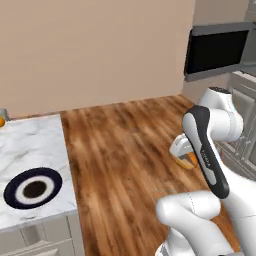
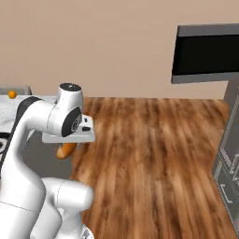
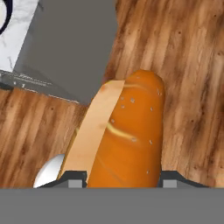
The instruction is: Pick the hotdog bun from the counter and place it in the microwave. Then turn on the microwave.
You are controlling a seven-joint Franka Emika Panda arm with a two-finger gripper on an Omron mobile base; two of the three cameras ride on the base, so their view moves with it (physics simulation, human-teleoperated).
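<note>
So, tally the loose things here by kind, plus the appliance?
Hotdog bun: 1, in the gripper
Dark-rimmed plate: 1, on the counter
Small orange item: 1
Microwave: 1, door open
Total: 4

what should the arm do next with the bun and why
Probably carry the hotdog bun up toward the microwave. The gripper is shut on it over the wood floor, well below and short of the open door.
</note>
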